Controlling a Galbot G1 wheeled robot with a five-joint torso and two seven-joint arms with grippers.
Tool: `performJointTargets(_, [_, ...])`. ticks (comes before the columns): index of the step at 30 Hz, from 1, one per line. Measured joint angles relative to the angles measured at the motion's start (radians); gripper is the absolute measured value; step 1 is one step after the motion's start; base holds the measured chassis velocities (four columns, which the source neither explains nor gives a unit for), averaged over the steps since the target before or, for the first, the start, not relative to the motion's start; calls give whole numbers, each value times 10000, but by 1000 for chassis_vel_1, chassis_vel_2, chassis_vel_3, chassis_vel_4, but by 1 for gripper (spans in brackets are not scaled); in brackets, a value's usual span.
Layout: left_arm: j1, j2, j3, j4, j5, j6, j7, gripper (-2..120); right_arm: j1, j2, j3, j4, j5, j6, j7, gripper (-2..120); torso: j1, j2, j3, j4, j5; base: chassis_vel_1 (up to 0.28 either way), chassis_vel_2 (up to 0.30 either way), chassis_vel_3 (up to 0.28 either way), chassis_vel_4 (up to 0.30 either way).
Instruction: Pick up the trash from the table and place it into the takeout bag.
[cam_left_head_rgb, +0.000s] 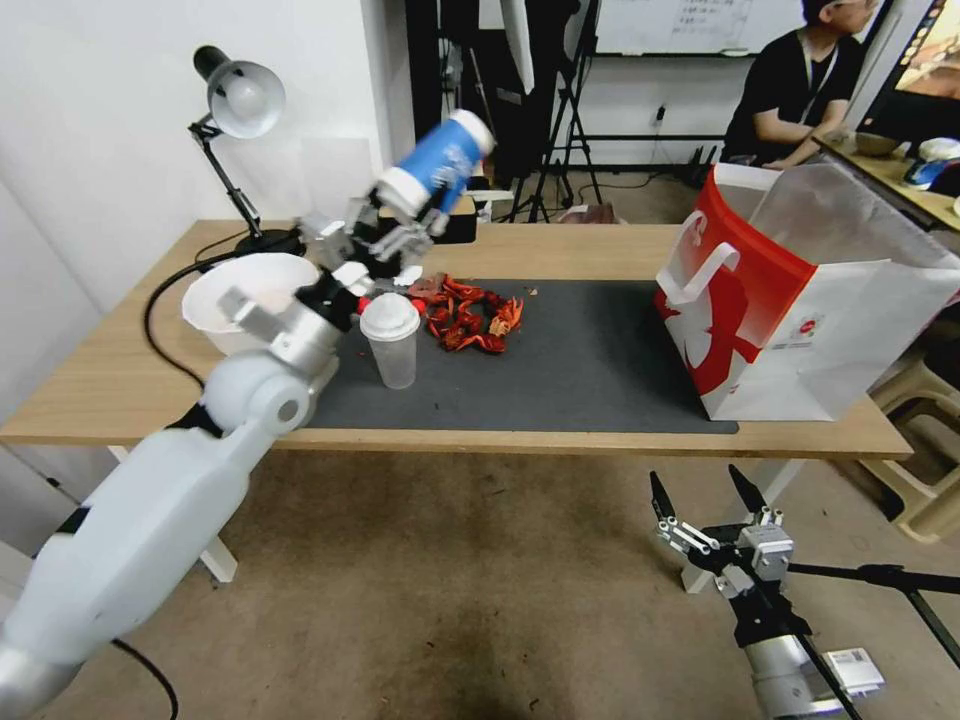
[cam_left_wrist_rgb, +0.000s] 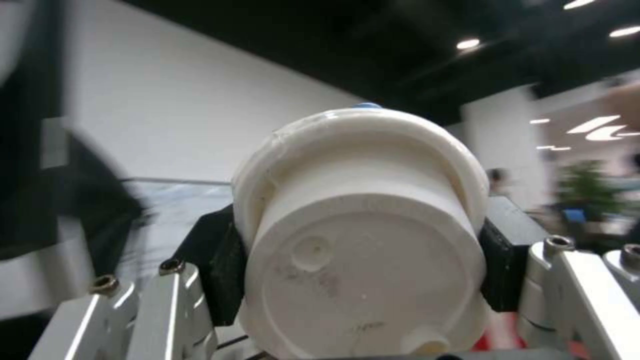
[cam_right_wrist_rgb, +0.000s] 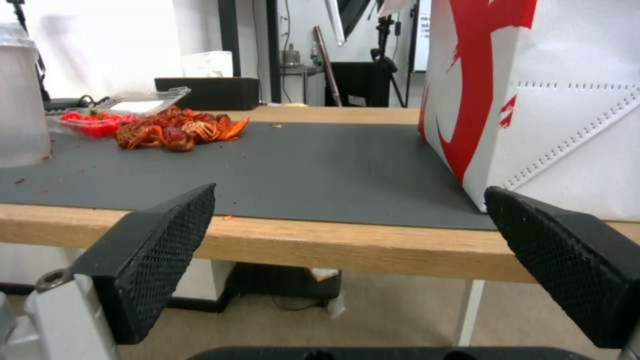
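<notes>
Head view, left claw clamped on tilted blue cup above table, right claw wide open, empty

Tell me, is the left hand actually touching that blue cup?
Touching. In the left wrist view the left hand's black pads press both sides of the blue cup.

Blue cup, white lid; white takeout bag, red panel; dark grey mat.

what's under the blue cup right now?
Nothing supports it: the left pincer holds the blue cup tilted in the air above the table. Below lie crayfish shells and the clear cup. The arm hides only the mat's left end.
</notes>
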Motion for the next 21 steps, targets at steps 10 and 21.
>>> performJointTargets(10, [-2663,-1423,1841,1412,-323,146,1013,63,-322,321,115,197,-219,126,0,100,0,0,0,-1,1,0,0,0,0])
performJointTargets(21, [-4141,-2925,3405,2519,-377,246,843,63,-515,792,213,366,-535,386,-47,100,0,0,0,-1,1,0,0,0,0])
